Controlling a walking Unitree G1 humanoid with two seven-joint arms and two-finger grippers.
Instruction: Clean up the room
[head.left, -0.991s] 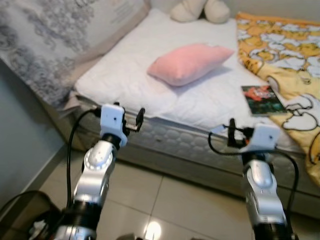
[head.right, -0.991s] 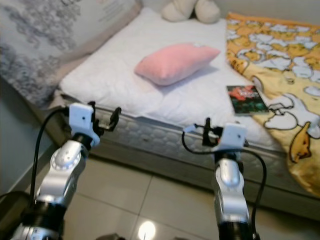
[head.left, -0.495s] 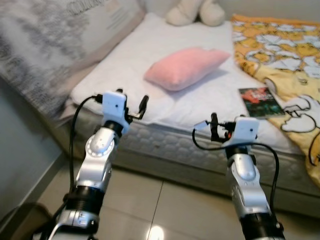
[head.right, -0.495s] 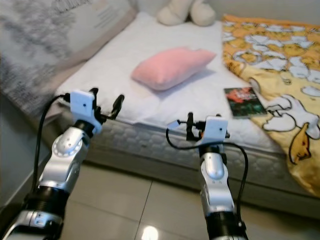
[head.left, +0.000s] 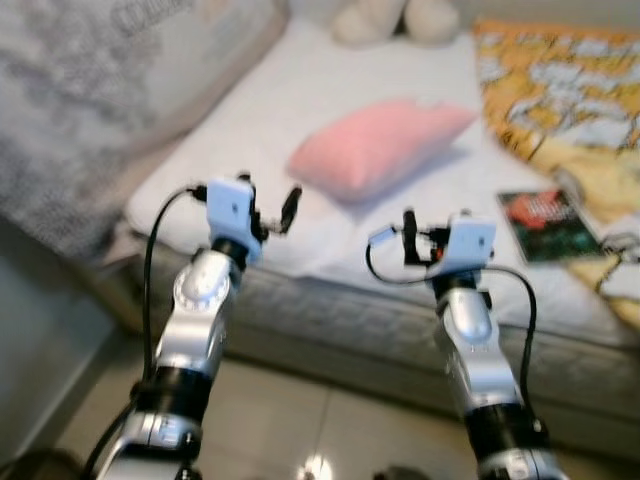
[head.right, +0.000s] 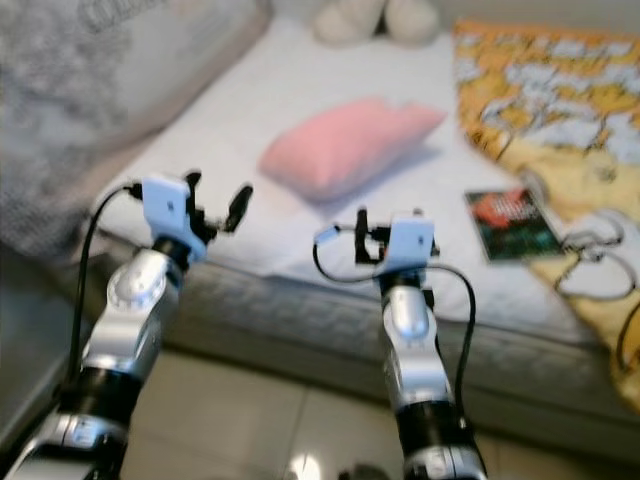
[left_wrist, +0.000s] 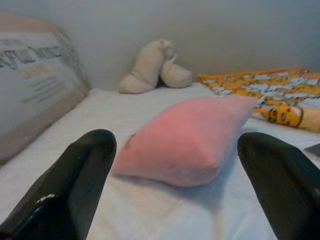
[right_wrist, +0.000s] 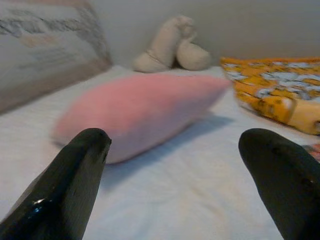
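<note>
White bedding covers a low mattress (head.left: 330, 250) that spans the middle of the head views, with grey floor tiles (head.left: 300, 420) along the bottom and a large grey-patterned cushion (head.left: 90, 90) leaning at the upper left. A soft pink rectangular pillow (head.left: 375, 145) lies at the centre of the bed, a cream plush toy (head.left: 390, 20) sits at the top edge, a dark-covered book with red print (head.left: 545, 212) lies at the right, and a yellow cartoon-print blanket (head.left: 560, 90) runs down the right side. The left gripper (head.left: 270, 212) and the right gripper (head.left: 405, 238) hang just over the near edge of the mattress, both with fingers spread wide and nothing between them; the wrist views look between the black fingers (left_wrist: 70, 185) straight at the pillow. The likely trouble is a grab on something this soft: the fingers may pinch only cover fabric, or catch the sheet beneath and drag it along. Reaching further could also press the arms against the mattress edge. Both head views are smeared, so the book's cover and the blanket's pattern cannot be read. The plush toy is cut off at the top, and the blanket's right part runs out of frame.
</note>
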